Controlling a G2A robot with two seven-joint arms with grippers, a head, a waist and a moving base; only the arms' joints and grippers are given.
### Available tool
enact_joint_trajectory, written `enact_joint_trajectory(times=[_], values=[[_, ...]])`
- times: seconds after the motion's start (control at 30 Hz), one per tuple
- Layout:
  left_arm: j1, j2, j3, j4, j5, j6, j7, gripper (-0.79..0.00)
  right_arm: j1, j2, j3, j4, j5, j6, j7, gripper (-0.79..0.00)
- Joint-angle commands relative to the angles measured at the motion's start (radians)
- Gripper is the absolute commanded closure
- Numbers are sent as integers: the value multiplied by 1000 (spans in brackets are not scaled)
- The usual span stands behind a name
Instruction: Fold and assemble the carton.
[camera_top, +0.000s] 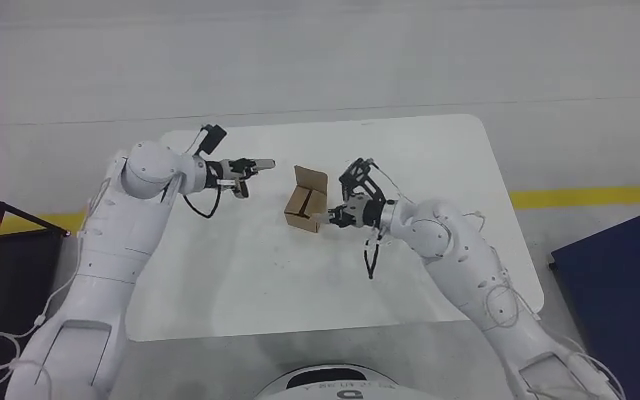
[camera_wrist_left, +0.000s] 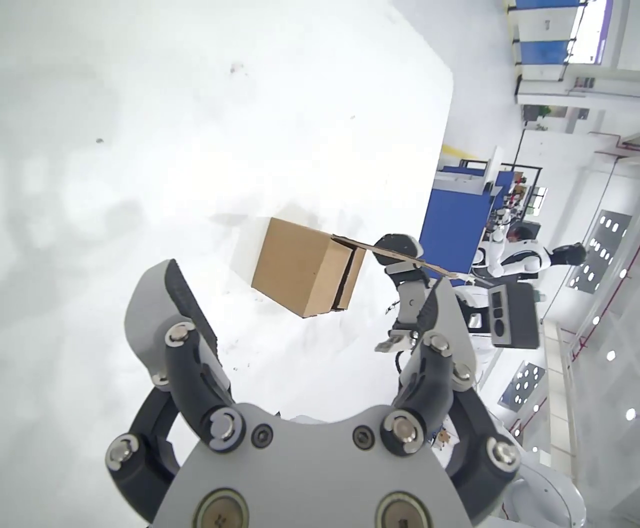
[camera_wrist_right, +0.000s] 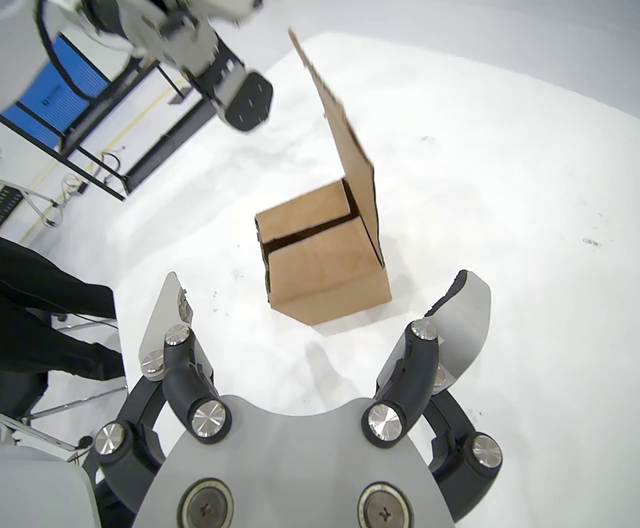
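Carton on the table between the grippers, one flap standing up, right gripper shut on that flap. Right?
No. The right gripper is open and grips nothing, and the flap stands free, as the right wrist view shows. The rest holds: the carton sits on the table between it and the left gripper, with one flap up.

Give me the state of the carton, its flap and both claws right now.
carton: resting on the table, partly closed, not held.
last flap: standing up, not folded down.
left claw: open, empty, apart from the carton.
right claw: open, empty, close beside the carton.
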Motion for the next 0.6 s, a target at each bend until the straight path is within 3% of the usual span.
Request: enact_joint_trajectory(times=[0.0,0.07,0.13,0.2,0.23,0.4,0.57], values=[[-24,-10,49,25,-10,-7,-28,-785,17,-2,15,25,51,-36,-52,-776],[-35,-15,89,48,12,-24,-58,-785,29,-2,18,30,53,-58,-71,-785],[-34,-17,101,68,12,-40,-67,-714,35,-3,12,19,29,-59,-81,-785],[-21,-13,96,72,2,-62,-84,-785,39,-5,2,7,18,-63,-82,-785],[-12,-8,88,67,-4,-73,-100,-785,41,-5,-4,3,19,-69,-76,-785],[56,26,38,-27,-12,-131,-282,-785,66,-9,-26,9,63,-104,-38,-785],[135,61,41,-153,72,-59,-343,-785,102,-16,-47,34,109,-115,-15,-785]])
